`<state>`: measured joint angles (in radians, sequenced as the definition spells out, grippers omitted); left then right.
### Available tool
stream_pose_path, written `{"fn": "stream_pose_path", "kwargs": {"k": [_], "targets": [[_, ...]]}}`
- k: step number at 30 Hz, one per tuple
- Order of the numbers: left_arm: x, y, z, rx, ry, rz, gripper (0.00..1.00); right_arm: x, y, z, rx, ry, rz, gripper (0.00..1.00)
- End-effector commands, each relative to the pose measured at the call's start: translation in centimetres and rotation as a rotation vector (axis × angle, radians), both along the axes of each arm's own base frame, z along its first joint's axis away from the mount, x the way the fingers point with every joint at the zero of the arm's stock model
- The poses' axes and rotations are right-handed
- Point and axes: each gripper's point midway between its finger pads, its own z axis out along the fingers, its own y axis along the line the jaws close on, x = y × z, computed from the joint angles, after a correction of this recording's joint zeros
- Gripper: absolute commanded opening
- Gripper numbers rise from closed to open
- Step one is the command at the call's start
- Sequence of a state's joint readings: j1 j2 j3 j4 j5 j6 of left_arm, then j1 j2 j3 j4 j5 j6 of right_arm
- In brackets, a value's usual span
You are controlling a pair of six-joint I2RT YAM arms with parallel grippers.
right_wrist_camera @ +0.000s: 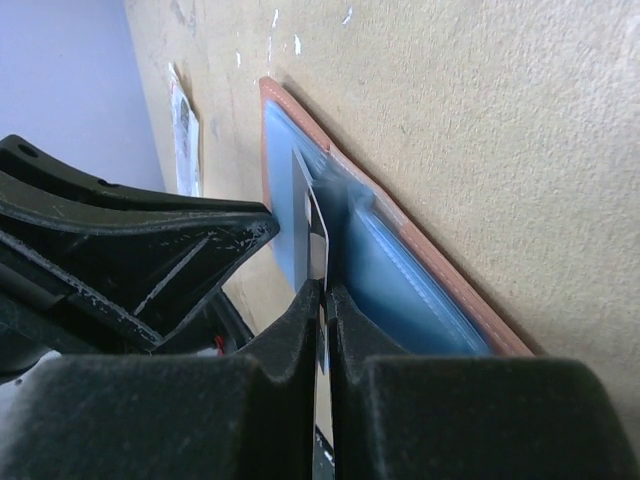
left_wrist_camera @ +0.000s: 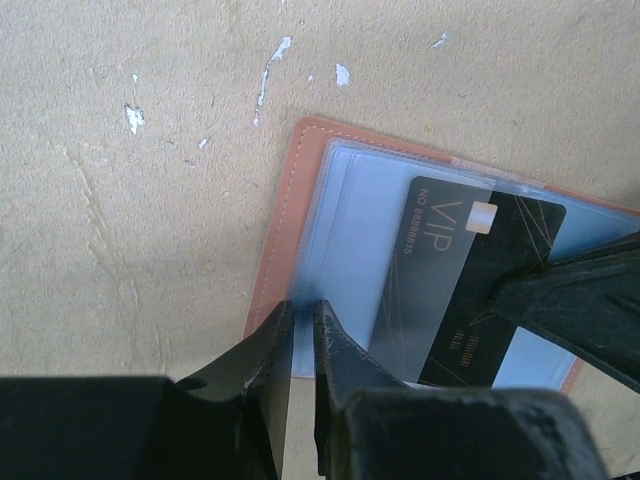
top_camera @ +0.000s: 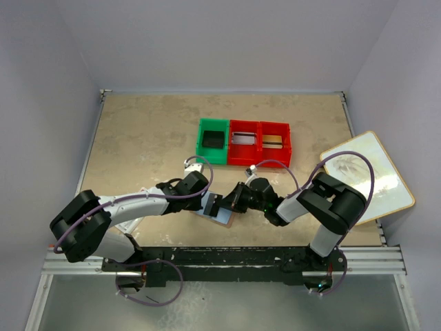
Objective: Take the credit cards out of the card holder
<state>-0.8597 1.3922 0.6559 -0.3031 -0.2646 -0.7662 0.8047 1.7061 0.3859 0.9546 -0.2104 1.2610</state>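
The card holder (left_wrist_camera: 285, 230) lies open and flat on the table, brown rim around a light blue lining (right_wrist_camera: 420, 270). A black credit card (left_wrist_camera: 460, 270) marked VIP sticks partway out of its clear pocket. My left gripper (left_wrist_camera: 303, 308) is shut on the near edge of the blue lining. My right gripper (right_wrist_camera: 325, 287) is shut on the black card (right_wrist_camera: 312, 225), which shows edge-on between its fingers. In the top view both grippers meet over the card holder (top_camera: 222, 215) near the table's front middle, left gripper (top_camera: 210, 205) and right gripper (top_camera: 233, 200).
A green bin (top_camera: 213, 141) and two red bins (top_camera: 242, 143) (top_camera: 275, 143) stand in a row behind the arms. A white cable mount sits just behind the left gripper. A white board (top_camera: 367, 176) overhangs the table's right edge.
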Motion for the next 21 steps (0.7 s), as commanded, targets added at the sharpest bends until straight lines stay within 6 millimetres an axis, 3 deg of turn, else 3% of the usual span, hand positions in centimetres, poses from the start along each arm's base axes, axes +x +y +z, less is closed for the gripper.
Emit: {"fn": "stream_pose_path", "kwargs": {"k": [1,5,9,15,18,21], "targets": [[-1.0,0.9,-1.5,0.043,0.044,-0.005,0.10,-0.3,-0.2,0.5,0.028,-0.020,0.028,0.06],[-0.9,0.9,-1.1,0.033,0.033,-0.003,0.11,-0.5,-0.4,0.2,0.025,-0.013,0.024,0.08],[-0.3,0.3,0.4,-0.010,-0.011,0.001,0.18,-0.3,-0.1,0.1,0.026,-0.011,0.030,0.10],[1.1,-1.6,3.3,-0.114,-0.082,0.006,0.41,0.1,0.1,-0.5,0.006,-0.001,0.027,0.11],[1.2,-2.1,2.5,-0.096,-0.054,0.002,0.43,0.1,-0.3,-1.2,-0.027,0.015,0.011,0.11],[0.7,-2.8,1.1,-0.100,-0.005,-0.028,0.38,0.1,-0.9,-1.5,-0.056,0.023,-0.009,0.11]]}}
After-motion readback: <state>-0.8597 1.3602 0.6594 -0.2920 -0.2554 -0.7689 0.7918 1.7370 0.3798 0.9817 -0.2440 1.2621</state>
